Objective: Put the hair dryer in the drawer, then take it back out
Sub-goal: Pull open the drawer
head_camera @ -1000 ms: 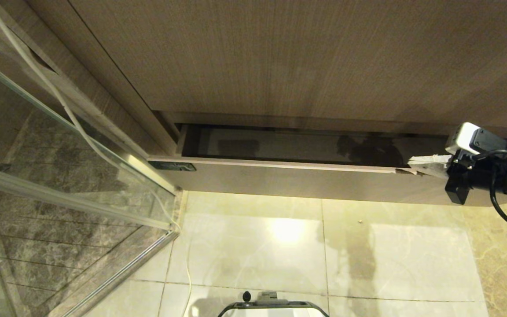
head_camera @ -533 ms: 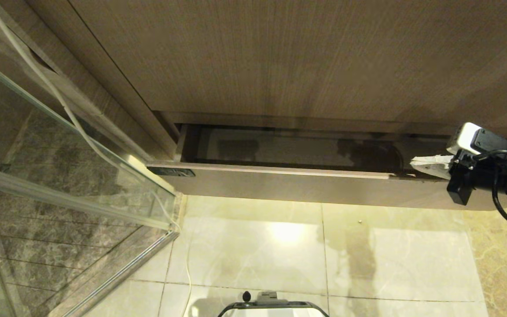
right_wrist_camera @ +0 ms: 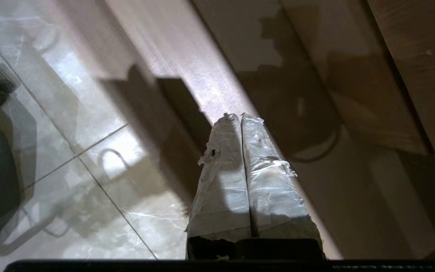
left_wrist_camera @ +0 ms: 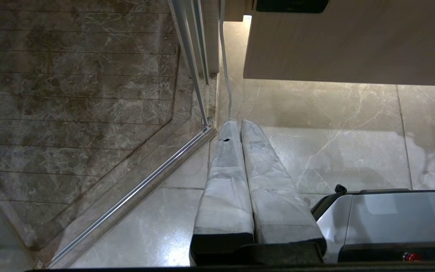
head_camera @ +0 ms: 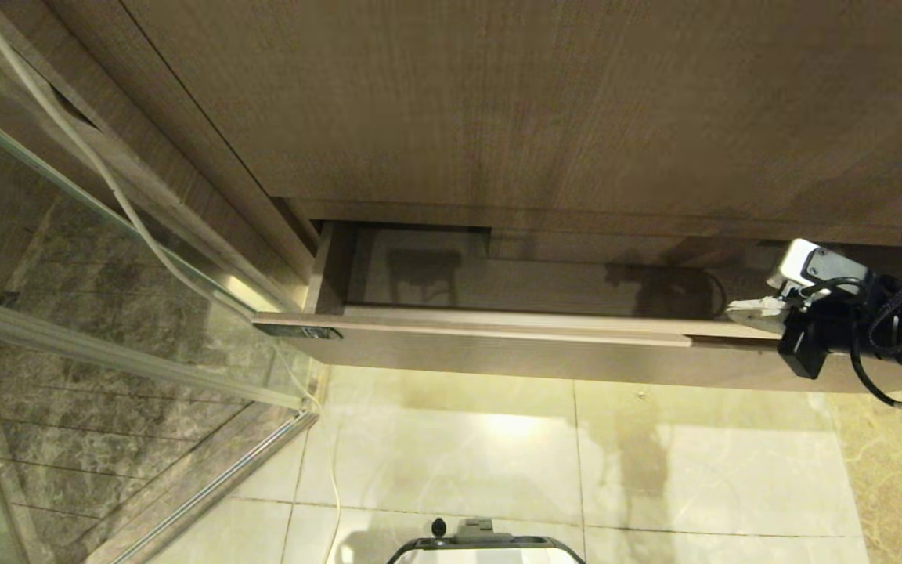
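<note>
Near us: robot base (head_camera: 486,548) at the bottom edge of the head view, tiled floor (head_camera: 654,470) in front. Our left hand (left_wrist_camera: 236,126) hangs parked over the floor by the glass shower door (head_camera: 106,329), fingers pressed together, holding nothing.

Next out: the drawer (head_camera: 498,345). Its front sits further toward us than a second ago, and more of the inside shows, including the boxed cutout (head_camera: 420,270) at the back. So the drawer is still sliding open.

Our right hand (head_camera: 745,313) is at the right end of the drawer's top edge, tips on or just behind the front panel; we can't tell which. Its padded fingers (right_wrist_camera: 221,158) are together on nothing. It reads as hooking the drawer open with closed fingers, not pinching it.

Hair dryer: not visible in any view. The exposed part of the drawer looks bare apart from shadows and a thin dark curved line (head_camera: 717,290) near the right hand; we can't identify it.

Judgement: we're in the opening step, placing not started. Farthest: the tall wood panel (head_camera: 537,102) above.
</note>
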Available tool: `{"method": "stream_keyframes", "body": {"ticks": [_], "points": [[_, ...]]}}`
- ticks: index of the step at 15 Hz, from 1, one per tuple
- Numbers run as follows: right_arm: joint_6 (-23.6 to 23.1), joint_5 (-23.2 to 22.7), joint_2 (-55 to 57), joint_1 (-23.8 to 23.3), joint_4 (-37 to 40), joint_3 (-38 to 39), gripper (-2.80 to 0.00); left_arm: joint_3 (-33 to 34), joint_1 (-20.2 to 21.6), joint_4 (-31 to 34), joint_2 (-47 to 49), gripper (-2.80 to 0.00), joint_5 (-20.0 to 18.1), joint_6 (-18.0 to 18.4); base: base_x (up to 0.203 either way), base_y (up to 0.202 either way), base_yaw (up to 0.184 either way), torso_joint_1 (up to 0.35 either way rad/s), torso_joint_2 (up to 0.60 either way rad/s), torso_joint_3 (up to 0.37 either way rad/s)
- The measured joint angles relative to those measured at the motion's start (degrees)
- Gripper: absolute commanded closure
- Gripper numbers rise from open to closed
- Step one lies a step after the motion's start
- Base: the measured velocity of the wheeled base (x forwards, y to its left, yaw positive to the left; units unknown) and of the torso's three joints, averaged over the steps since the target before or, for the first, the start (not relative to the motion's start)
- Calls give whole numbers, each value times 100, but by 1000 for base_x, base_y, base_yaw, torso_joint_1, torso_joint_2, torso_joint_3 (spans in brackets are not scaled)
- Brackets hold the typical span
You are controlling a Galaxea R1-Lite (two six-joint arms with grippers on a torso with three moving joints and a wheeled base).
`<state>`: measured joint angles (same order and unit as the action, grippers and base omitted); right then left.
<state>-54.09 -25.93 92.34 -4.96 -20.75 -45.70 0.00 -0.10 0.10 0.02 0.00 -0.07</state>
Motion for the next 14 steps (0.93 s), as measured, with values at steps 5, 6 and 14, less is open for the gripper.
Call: {"method": "stream_keyframes", "body": {"ticks": [5,6,14], "points": [[23,24,43,9,30,11,0,0,2,-2,0,0,-2,1,0,0,0,0,0,0],[41,30,38,7,34,22,0,0,-1,0,0,0,0,0,0,0,0,0,0,0],[1377,1010,-276,-105,27,-77,0,0,0,0,0,0,0,0,0,0,0,0,0,0]]}}
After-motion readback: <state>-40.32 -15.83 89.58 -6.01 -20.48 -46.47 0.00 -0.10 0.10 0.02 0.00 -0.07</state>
